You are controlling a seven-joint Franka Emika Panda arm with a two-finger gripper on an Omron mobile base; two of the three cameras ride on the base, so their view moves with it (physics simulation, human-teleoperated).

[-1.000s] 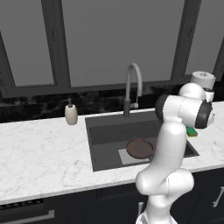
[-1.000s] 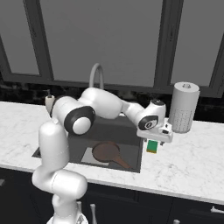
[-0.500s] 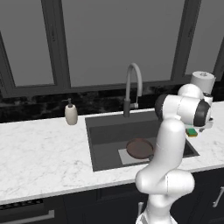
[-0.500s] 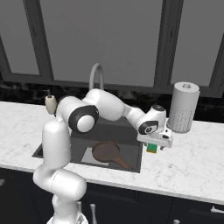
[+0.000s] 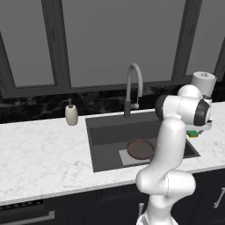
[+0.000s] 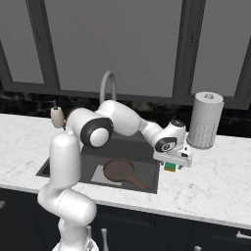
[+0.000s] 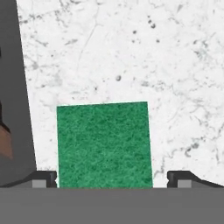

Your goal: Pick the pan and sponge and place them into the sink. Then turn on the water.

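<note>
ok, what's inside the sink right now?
The pan lies in the sink on the light drain plate, handle toward the front. The arm hides part of the basin.

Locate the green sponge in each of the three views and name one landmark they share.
Left base view: sponge at far right, on the white counter just behind the arm's wrist.
Right base view: sponge right of centre, under the end effector.
Hand view: sponge at lower centre, between the fingertips.
Shared landmark: the sink, its right edge beside the sponge.

2 base views flank the arm, sharing the sink [image 5: 100,132]; hand view looks close down on the sponge [image 7: 104,144]
</note>
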